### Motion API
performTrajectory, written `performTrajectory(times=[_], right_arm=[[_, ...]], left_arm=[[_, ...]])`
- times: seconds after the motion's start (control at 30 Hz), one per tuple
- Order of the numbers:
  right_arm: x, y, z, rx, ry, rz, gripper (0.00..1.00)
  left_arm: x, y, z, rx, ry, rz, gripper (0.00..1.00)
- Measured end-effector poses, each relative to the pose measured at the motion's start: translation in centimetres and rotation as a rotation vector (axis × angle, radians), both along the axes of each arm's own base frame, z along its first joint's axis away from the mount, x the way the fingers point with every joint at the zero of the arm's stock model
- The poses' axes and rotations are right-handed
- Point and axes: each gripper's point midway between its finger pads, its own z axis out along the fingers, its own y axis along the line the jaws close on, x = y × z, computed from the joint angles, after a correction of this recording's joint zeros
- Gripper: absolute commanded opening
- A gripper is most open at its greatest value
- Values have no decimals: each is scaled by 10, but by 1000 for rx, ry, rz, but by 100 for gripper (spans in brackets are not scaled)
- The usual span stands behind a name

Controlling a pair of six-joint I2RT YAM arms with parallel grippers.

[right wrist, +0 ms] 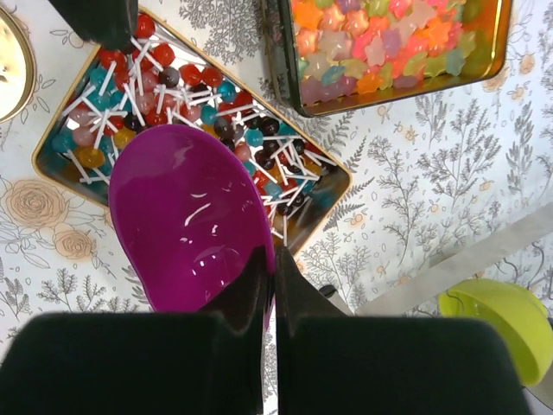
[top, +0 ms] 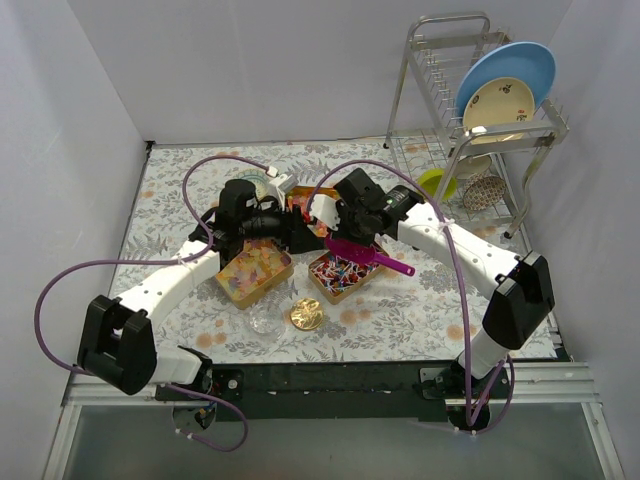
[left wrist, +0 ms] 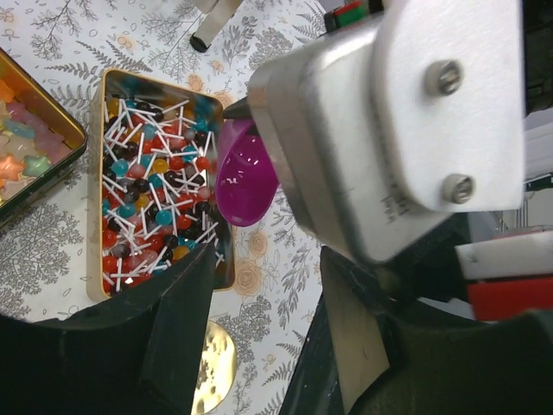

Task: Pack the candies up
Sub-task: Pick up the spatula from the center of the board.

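Note:
Three gold tins hold the candies. Red-blue-white stick pieces (top: 340, 275) (left wrist: 155, 199) (right wrist: 173, 95) fill the middle tin. Pale gummies (top: 255, 272) (left wrist: 26, 147) lie in the left tin. Bright jellies (top: 312, 203) (right wrist: 389, 43) lie in the far tin. My right gripper (top: 335, 235) (right wrist: 272, 255) is shut on the rim of the magenta scoop (top: 365, 255) (right wrist: 190, 216), which is empty and hangs over the middle tin. My left gripper (top: 298, 232) (left wrist: 263, 259) is open and empty, close beside the right one, above the cloth.
A round gold lid (top: 306, 315) (left wrist: 212, 367) and a clear glass jar (top: 265, 320) sit near the front. A dish rack (top: 480, 130) with plates stands at the back right, with a green bowl (top: 436, 182) (right wrist: 492, 316) beside it.

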Motion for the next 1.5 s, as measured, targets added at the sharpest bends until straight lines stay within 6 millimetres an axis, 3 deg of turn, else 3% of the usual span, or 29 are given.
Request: performTrajectory(times=[0.4,0.53,0.67,0.8,1.03,1.5], right_arm=[[-7,10,7,20,0,-15,1],[-15,16,8,27,13,-5,1],[-35,38,10,51,25,98,1],[-47,48,12,70,39,147,1],[-45,47,14,72,27,147,1],[-33,42,13,51,-11,120,1]], left_arm=[[-3,0,-8,-55,74,3,42],[5,4,-11,-62,89,33,45],[15,11,-13,-79,116,88,45],[16,16,-19,-85,132,110,45],[12,17,-21,-99,157,95,52],[2,22,-9,-139,180,40,52]])
